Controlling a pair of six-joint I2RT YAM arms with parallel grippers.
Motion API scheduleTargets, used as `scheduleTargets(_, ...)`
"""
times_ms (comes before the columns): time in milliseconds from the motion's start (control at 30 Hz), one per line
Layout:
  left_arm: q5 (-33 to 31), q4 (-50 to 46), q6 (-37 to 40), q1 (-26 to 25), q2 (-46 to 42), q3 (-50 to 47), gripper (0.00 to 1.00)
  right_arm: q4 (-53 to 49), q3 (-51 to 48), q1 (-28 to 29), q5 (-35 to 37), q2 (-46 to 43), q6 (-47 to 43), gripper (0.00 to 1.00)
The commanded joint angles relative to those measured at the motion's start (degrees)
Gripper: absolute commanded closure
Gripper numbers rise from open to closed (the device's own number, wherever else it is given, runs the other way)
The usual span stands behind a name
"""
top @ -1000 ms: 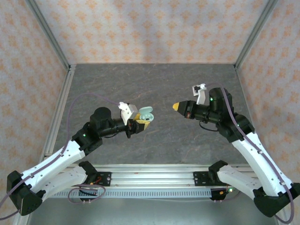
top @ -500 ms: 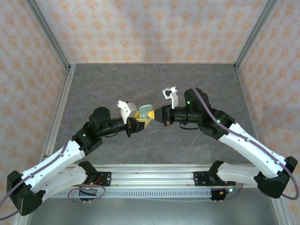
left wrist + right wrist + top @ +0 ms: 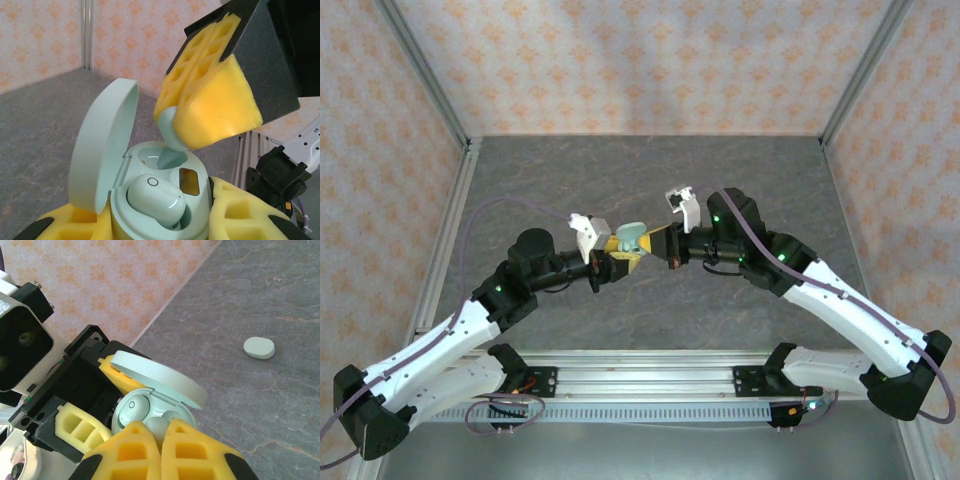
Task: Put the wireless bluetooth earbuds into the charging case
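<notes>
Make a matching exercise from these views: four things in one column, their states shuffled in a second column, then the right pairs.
Things
1. charging case
2. lid
3. first earbud
4. second earbud

States
A. pinched by the right gripper above the case
B. swung open
C. clamped in the left gripper
D. seated in its socket

Pairs: 1-C, 2-B, 3-D, 4-A.
</notes>
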Motion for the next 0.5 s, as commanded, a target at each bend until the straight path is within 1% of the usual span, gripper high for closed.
scheduleTargets(0,0.4,2.7,-0.3,-0.5,-0.2,2.4,0.83,-0.3,2.6,0.3,0.3,0.8,-1.6,0.97)
scheduleTargets(300,0.4,2.4,-0.2,-0.7,0.2,2.6,0.83,0.0,3.1,0.3,-1.2,1.5,-0.9,0.97)
scheduleTargets(467,0.3,2.1,0.0,-0.7,0.2,2.8,0.83,-1.6,2.5,0.4,-1.5,1.4,-1.3,0.97)
